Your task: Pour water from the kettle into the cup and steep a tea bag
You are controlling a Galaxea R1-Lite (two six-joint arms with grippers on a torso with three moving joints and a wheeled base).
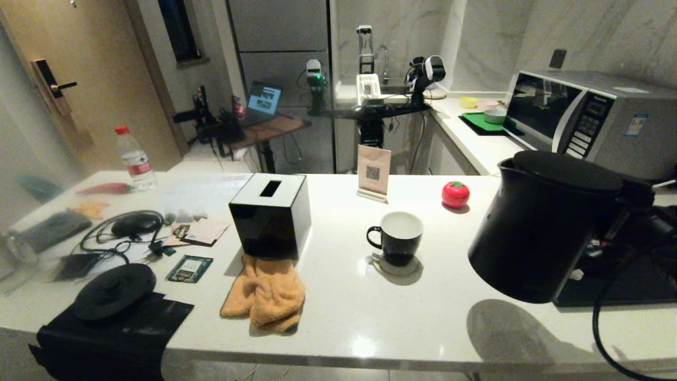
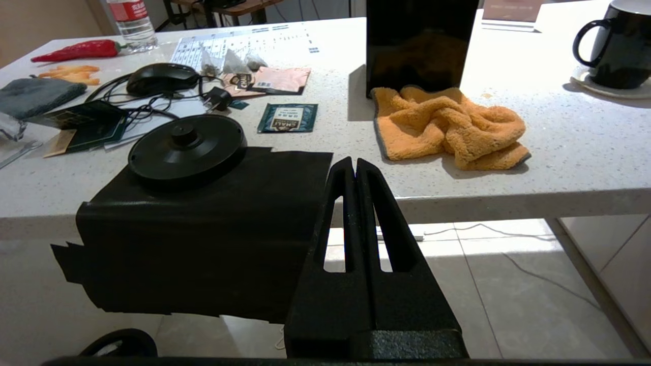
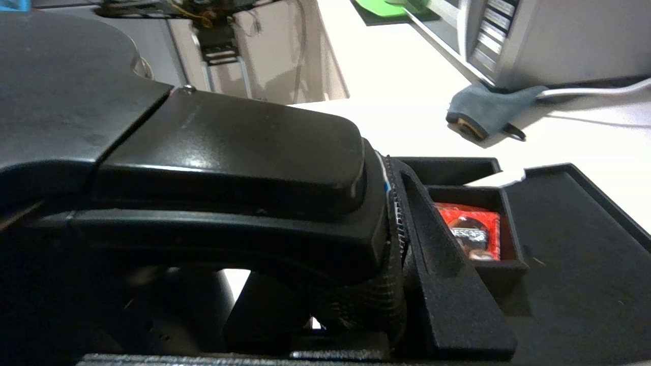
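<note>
The black kettle hangs above the right end of the white counter, leaning a little with its spout toward the middle. My right gripper is shut on the kettle's loop handle, which fills the space between the jaws of the right gripper. The black cup with a white inside stands on a coaster to the left of the kettle, apart from it. A water bottle is in view at the back left. Small greyish tea bags lie beyond the mouse. My left gripper is shut and empty, held higher than the counter's front edge.
A black tissue box and an orange cloth sit left of the cup. The kettle base rests on a black mat at the front left. A black compartment box with a red sachet lies under the kettle handle. The microwave stands behind.
</note>
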